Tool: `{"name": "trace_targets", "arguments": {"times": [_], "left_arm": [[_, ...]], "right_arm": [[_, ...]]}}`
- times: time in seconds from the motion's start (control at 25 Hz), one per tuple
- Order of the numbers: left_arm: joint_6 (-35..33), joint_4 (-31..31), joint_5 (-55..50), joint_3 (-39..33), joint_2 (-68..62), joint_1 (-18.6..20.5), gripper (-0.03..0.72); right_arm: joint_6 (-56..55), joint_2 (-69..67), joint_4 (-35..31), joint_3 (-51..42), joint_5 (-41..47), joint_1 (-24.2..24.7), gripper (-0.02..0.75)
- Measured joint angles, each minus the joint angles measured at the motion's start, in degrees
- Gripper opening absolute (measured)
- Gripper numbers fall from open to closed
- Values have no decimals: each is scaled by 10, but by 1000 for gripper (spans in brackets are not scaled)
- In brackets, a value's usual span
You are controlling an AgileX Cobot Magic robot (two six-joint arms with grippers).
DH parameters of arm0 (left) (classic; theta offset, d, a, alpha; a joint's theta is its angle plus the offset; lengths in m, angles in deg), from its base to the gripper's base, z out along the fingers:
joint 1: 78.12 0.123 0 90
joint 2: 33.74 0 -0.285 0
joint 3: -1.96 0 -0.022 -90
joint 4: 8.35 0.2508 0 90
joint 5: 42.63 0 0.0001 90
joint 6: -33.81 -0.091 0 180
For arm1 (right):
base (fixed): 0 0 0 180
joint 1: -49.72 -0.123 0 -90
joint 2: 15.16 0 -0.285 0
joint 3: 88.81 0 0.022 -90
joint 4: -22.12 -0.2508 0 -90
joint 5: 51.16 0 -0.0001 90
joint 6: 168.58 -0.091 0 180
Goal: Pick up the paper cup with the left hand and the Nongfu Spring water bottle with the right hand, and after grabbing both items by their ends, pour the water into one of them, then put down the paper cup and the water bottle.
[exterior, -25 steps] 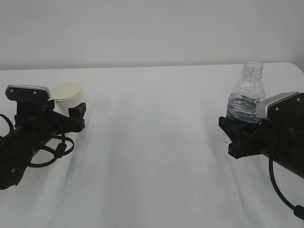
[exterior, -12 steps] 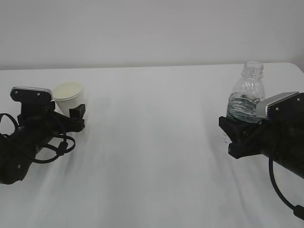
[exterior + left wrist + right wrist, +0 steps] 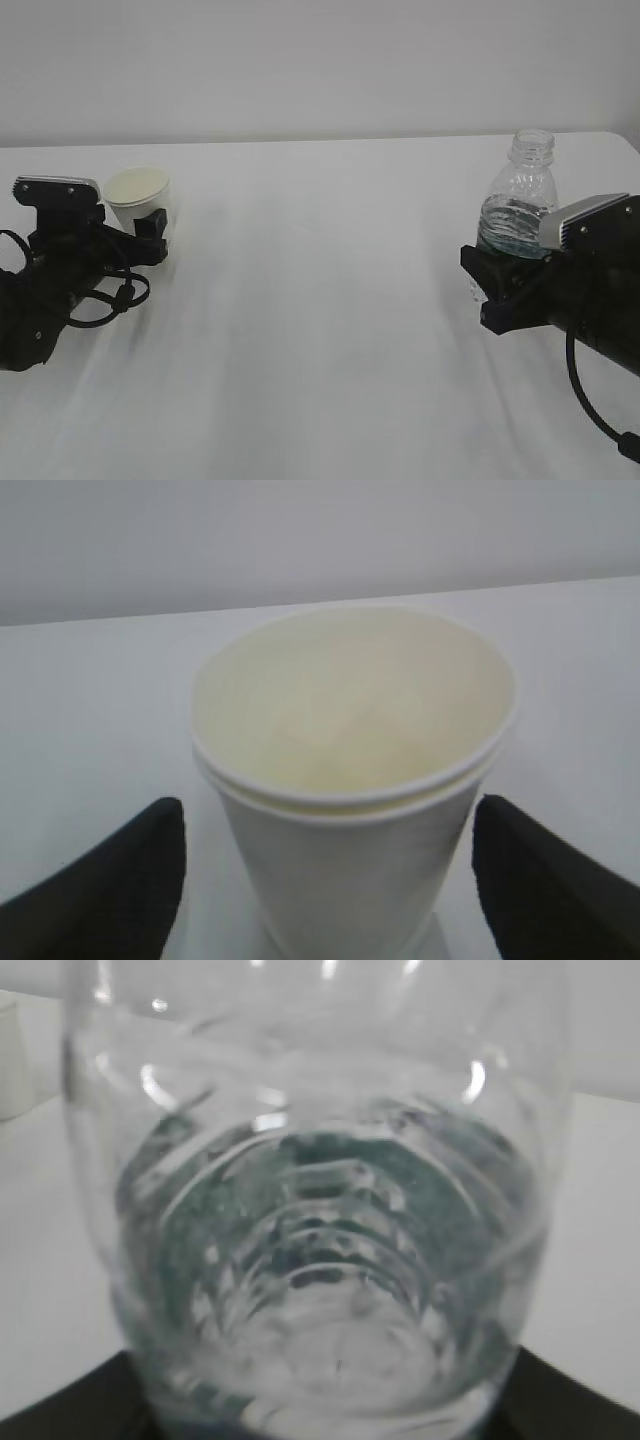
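Note:
The white paper cup (image 3: pixel 137 193) stands upright on the table at the left; its cream inside fills the left wrist view (image 3: pixel 350 730). My left gripper (image 3: pixel 138 225) is open around its lower half. The black fingertips (image 3: pixel 120 880) sit on either side with a gap to the cup wall. At the right, the clear capless water bottle (image 3: pixel 520 190) stands upright in my right gripper (image 3: pixel 503 265). That gripper is shut on the bottle's lower part. Water shows inside the ribbed bottle body (image 3: pixel 320 1210), and the right gripper (image 3: pixel 320 1422) hides part of it.
Both arms rest low over a white table (image 3: pixel 320 320) whose far edge (image 3: pixel 320 140) meets a plain pale wall. The left arm's cables (image 3: pixel 105 300) loop over the table beside it.
The left arm has shifted a little to the left and back, so more of the cup's side shows. The right arm and the bottle have not moved.

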Motion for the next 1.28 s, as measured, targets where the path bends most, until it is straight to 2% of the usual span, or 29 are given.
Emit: {"name": "trace_targets", "arguments": {"times": [0.2, 0.92, 1.28], "left_arm": [[0, 28, 0, 20, -18, 0, 651], [0, 31, 0, 73, -48, 0, 629], [0, 31, 0, 73, -53, 0, 545]], "right_arm": [[0, 0, 0, 0, 0, 0, 405], [0, 0, 0, 0, 0, 0, 404], [0, 0, 0, 0, 0, 0, 405]]}}
